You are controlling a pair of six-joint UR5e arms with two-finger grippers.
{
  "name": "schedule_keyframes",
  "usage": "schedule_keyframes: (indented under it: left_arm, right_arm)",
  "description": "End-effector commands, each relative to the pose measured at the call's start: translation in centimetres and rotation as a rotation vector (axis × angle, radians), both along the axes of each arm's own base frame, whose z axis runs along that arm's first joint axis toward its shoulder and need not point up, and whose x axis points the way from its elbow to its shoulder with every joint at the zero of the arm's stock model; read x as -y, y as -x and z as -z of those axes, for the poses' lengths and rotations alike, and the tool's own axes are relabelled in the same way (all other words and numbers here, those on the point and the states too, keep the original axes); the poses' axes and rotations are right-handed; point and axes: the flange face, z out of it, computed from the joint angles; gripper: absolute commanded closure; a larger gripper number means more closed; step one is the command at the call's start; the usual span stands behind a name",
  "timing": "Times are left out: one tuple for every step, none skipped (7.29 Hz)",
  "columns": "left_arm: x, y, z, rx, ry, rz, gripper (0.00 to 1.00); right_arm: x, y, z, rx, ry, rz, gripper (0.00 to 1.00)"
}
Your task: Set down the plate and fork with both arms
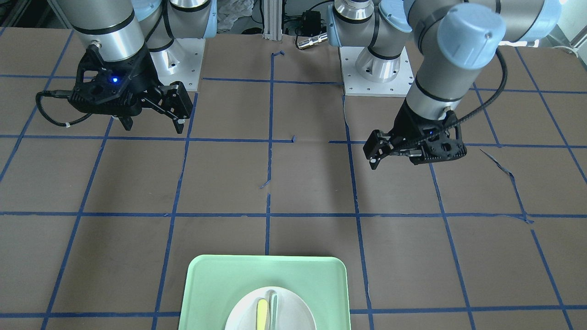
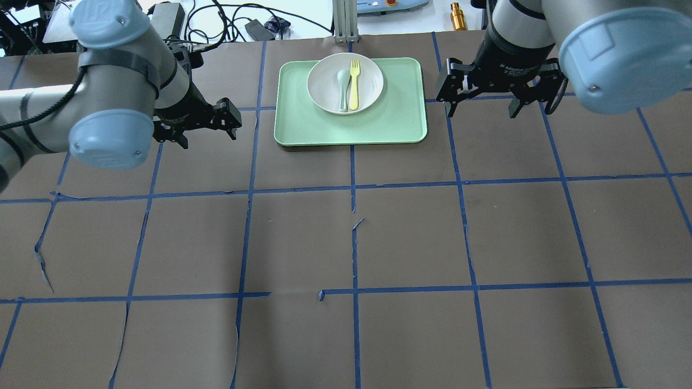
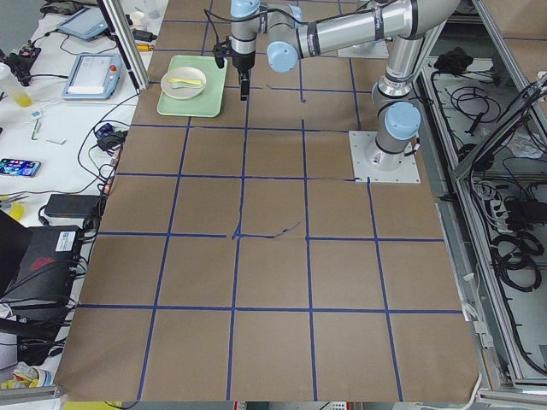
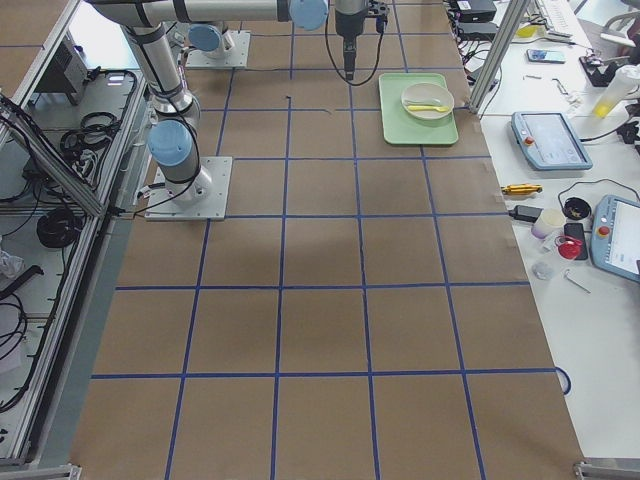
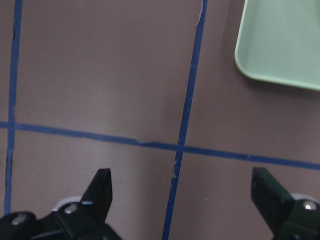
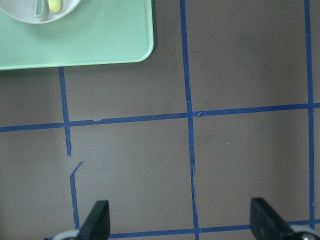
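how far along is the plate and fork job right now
Done: both placements. The plate sits on the green tray, with the fork lying in it beside a spoon. In hand: nothing; the left end effector and right end effector hover open and empty either side of the tray. Left: only the left arm's drawing back.

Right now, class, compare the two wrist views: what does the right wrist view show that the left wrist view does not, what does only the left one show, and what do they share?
Only the right wrist view shows the edge of the plate, with the ends of the yellow fork and the spoon lying in it, and the right gripper, open. Only the left wrist view shows the left gripper, open and empty. Both show a corner of the green tray and the brown table with blue tape lines.
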Motion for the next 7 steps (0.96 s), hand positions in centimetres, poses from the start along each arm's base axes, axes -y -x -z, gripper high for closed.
schedule_keyframes:
  left_arm:
    - [-1.1,0.9,-3.9,-0.042,0.006,0.055,0.0]
    - [-1.6,1.0,-4.7,-0.037,0.022,0.079,0.0]
    - [-1.9,0.9,-4.7,-0.029,0.022,0.078,0.0]
    - [-2.1,0.9,-5.0,-0.027,0.026,0.079,0.0]
    - [-2.2,1.0,-5.0,-0.029,0.028,0.078,0.0]
    - [-2.2,1.0,-5.0,-0.03,0.027,0.066,0.0]
    - [-2.2,0.9,-5.0,-0.027,0.027,0.064,0.0]
  right_arm:
    - [0.0,0.0,0.1,-0.001,-0.001,0.0,0.0]
    - [0.0,0.1,0.1,-0.006,-0.001,-0.001,0.0]
    - [0.1,0.7,0.2,-0.076,0.006,0.009,0.0]
    - [0.0,0.7,0.4,-0.081,0.008,0.01,0.0]
    - [0.3,0.6,0.5,-0.077,0.016,0.005,0.0]
    - [1.5,0.3,1.0,-0.078,0.025,-0.019,0.0]
    - [3.8,-1.3,2.8,-0.079,0.015,-0.065,0.0]
